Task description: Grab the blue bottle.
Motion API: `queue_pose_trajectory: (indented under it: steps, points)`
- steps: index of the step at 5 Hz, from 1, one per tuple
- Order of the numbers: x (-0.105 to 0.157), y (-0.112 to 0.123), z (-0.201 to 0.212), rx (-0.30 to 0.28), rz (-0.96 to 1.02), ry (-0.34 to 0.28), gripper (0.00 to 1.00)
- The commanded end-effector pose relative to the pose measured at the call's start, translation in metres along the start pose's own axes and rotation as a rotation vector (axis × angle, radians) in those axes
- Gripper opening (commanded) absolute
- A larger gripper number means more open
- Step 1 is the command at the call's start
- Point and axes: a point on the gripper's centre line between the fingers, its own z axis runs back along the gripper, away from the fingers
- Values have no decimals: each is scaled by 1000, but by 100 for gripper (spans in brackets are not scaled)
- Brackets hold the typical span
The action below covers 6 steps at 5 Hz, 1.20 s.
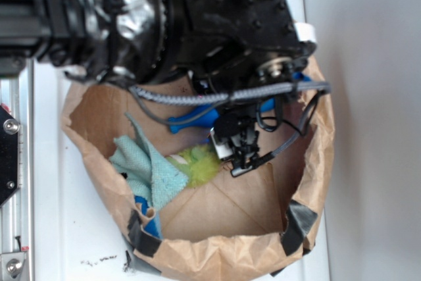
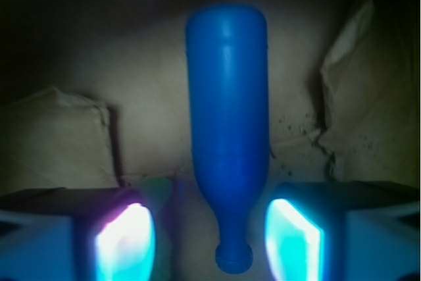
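Note:
The blue bottle [image 2: 227, 116] lies on the brown paper floor of the bag, body pointing away and flanged neck toward the camera in the wrist view. Its neck sits between my two fingers [image 2: 125, 241], with a gap on each side. My gripper [image 2: 209, 241] is open and touches nothing. In the exterior view the bottle [image 1: 197, 119] shows as a blue shape under the arm, mostly hidden by cables and the wrist. The gripper [image 1: 238, 156] hangs low inside the bag, just in front of the bottle.
A brown paper bag [image 1: 309, 182] with rolled, taped rim surrounds everything. Inside lie a light teal cloth [image 1: 148, 169], a fuzzy yellow-green item [image 1: 200, 162] and a small dark-blue piece [image 1: 148, 218]. Crumpled bag walls [image 2: 368, 97] rise on both sides.

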Motion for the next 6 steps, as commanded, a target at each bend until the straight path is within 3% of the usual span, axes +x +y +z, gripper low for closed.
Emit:
queue_pose_trajectory:
  steps: [1,3,4,6]
  points:
    - [13,-7,19,-10,-7,-38,100]
    - [11,-16,13,31,-44,-24,100]
    - [7,-20,10,57,-48,-50,100]
    - [7,-20,10,57,-48,-50,100]
